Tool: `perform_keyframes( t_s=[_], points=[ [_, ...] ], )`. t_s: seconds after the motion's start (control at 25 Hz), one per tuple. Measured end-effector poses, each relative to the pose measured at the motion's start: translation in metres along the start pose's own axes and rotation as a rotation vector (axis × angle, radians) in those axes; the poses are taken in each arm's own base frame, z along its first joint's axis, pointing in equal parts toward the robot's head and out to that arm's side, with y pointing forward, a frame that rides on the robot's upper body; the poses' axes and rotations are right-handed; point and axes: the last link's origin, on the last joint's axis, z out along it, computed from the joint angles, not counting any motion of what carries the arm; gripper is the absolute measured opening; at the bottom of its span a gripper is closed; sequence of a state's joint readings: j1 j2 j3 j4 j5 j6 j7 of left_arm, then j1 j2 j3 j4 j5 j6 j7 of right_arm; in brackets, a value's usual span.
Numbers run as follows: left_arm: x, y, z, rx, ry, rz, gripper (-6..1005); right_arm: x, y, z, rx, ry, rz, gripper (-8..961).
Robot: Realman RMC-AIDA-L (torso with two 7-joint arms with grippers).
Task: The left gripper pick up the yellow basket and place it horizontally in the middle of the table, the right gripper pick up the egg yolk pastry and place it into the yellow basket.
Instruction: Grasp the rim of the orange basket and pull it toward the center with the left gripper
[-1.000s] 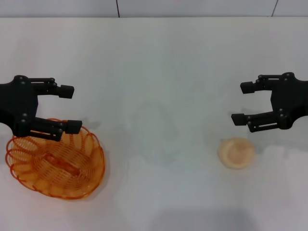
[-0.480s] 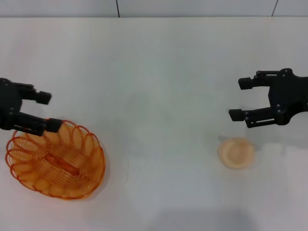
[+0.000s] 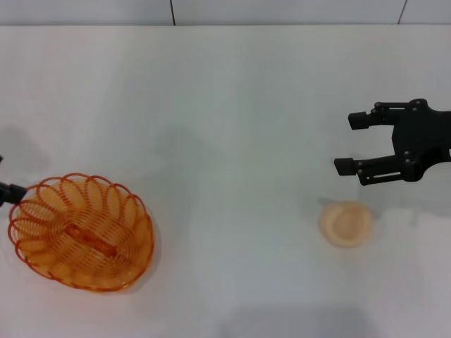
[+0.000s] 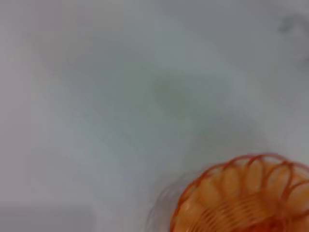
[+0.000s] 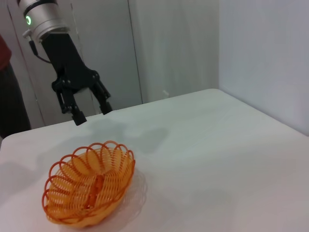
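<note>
The yellow basket (image 3: 81,232) lies on the white table (image 3: 225,105) at the front left, empty. It also shows in the left wrist view (image 4: 246,198) and the right wrist view (image 5: 89,186). The left gripper (image 5: 93,113) is open and empty, raised above the table just to the left of the basket. In the head view only one of its fingertips (image 3: 10,191) shows at the left edge. The egg yolk pastry (image 3: 346,224) lies on the table at the front right. The right gripper (image 3: 349,143) is open and empty, just behind the pastry and apart from it.
The table's far edge meets a grey wall (image 3: 225,13). In the right wrist view, grey wall panels (image 5: 159,48) stand behind the left arm and a dark-clothed figure (image 5: 9,96) shows at the side.
The left gripper has drawn away from the basket to the left, almost out of the head view, still open and empty. The right gripper has shifted slightly away from the pastry. The basket and pastry have not moved.
</note>
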State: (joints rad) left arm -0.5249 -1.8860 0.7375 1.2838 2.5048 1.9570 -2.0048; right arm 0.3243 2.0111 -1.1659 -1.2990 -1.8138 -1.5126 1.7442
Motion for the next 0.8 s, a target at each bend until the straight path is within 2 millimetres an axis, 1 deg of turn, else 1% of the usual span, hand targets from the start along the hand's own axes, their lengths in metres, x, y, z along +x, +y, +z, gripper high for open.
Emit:
perform_keyframes(
  t_s=[0.16, 0.32, 0.44, 0.68, 0.8],
  points=[
    [-0.01, -0.007, 0.0, 0.043, -0.046, -0.042, 867, 0.0, -0.001, 0.0, 0.005, -0.002, 0.003, 833],
    [-0.016, -0.01, 0.005, 0.058, -0.041, -0.067, 865, 0.0, -0.001, 0.001, 0.003, -0.009, 0.01, 833],
    [-0.018, -0.012, 0.016, 0.049, -0.036, -0.084, 864, 0.0, -0.001, 0.001, 0.002, -0.012, 0.012, 833],
    [-0.024, -0.014, 0.047, 0.033, -0.05, -0.103, 861, 0.001, -0.001, 0.001, 0.002, -0.012, 0.013, 833],
    [-0.027, -0.014, 0.055, 0.023, -0.054, -0.106, 859, 0.001, -0.001, 0.001, 0.002, -0.012, 0.013, 833]
  ],
)
